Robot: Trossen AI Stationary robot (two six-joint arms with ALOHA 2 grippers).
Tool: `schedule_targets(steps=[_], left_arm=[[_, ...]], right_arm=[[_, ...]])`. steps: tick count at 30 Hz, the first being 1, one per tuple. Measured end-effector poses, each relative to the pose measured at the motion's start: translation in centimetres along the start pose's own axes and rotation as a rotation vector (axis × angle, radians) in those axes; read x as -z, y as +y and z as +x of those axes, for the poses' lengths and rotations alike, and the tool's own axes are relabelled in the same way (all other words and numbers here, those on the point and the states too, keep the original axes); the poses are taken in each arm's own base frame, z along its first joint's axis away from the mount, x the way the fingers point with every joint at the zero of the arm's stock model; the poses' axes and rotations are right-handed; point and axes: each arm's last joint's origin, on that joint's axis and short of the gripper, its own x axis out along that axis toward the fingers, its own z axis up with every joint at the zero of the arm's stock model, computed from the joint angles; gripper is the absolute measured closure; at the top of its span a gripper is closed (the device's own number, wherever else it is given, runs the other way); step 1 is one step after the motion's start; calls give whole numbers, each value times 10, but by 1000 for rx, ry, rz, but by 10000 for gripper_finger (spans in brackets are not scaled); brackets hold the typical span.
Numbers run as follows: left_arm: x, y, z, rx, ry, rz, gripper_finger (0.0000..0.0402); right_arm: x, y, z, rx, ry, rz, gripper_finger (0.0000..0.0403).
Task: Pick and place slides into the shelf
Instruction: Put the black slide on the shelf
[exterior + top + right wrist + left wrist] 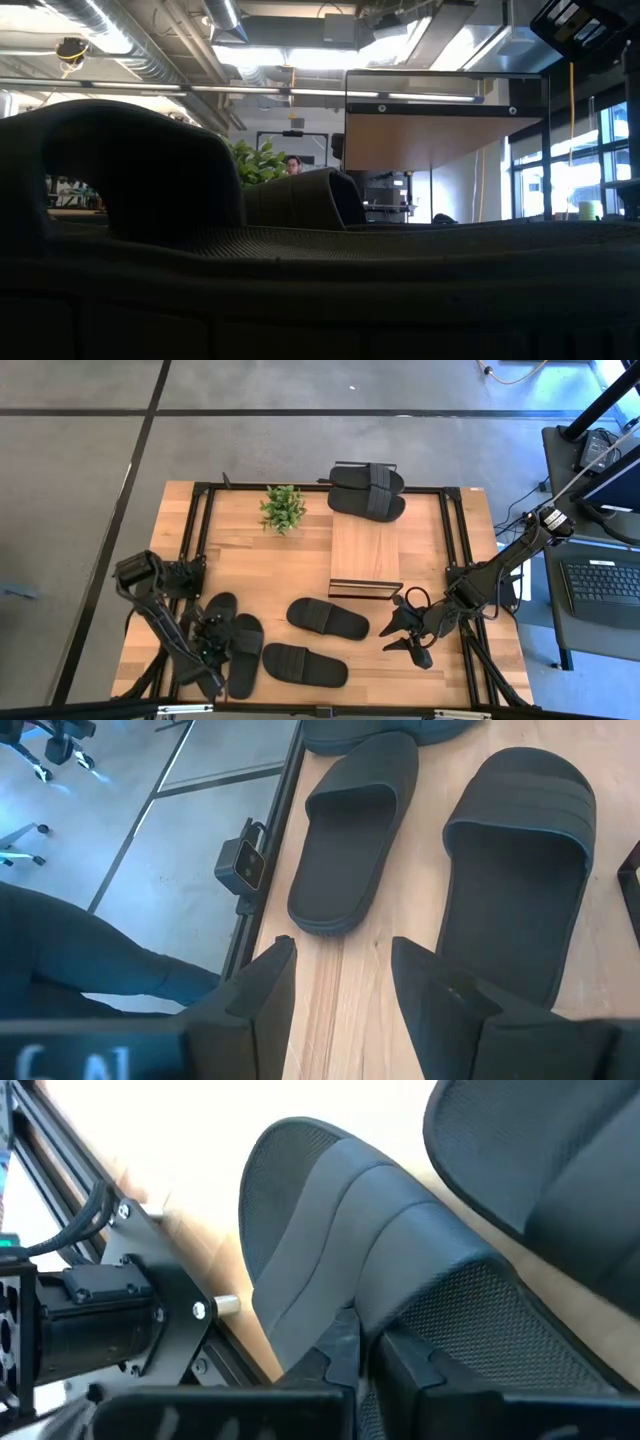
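Note:
Four black slides lie sole-down on the wooden table near its front: two at the left [220, 610] [245, 652] and two in the middle [327, 618] [305, 665]. Two more slides [366, 490] sit at the far end of the shelf [365, 550], a narrow wood-topped rack with a black frame. My left gripper [212, 636] is low between the left pair, shut on the leftmost slide [300, 1220]. My right gripper [405, 635] hovers open, right of the middle slides [520, 870] [350, 830], with nothing between its fingers [270, 980]. My left gripper [365, 1350] is shut on the leftmost slide at the side end of its ribbed strap [365, 1295], where the strap meets the sole's edge. The fingers slant down onto it. The slide's sole lies on the table. The fingers don't hide how far back the strap reaches.
A small green plant [283, 508] stands on the table's far side, left of the shelf. A black metal frame [190, 540] runs round the table's edges, close beside the held slide [150, 1290]. In the low view a slide [130, 170] fills the foreground.

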Motion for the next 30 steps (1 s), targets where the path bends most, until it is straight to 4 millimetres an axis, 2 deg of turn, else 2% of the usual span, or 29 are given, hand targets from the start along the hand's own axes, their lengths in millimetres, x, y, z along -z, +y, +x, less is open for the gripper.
schedule_targets(steps=[7, 15, 24, 30], left_arm=[[-10, 0, -5, 3, 15, -38, 396], [-22, 16, -42, -2, 5, -88, 399], [-34, 31, -71, 134, 65, -142, 400], [-50, 32, -93, 230, 62, -106, 400]], right_arm=[[0, 0, 0, 0, 0, 0, 236], [0, 0, 0, 0, 1, -3, 236], [0, 0, 0, -1, 1, -2, 236], [-5, 2, -12, -63, -18, 59, 236]])
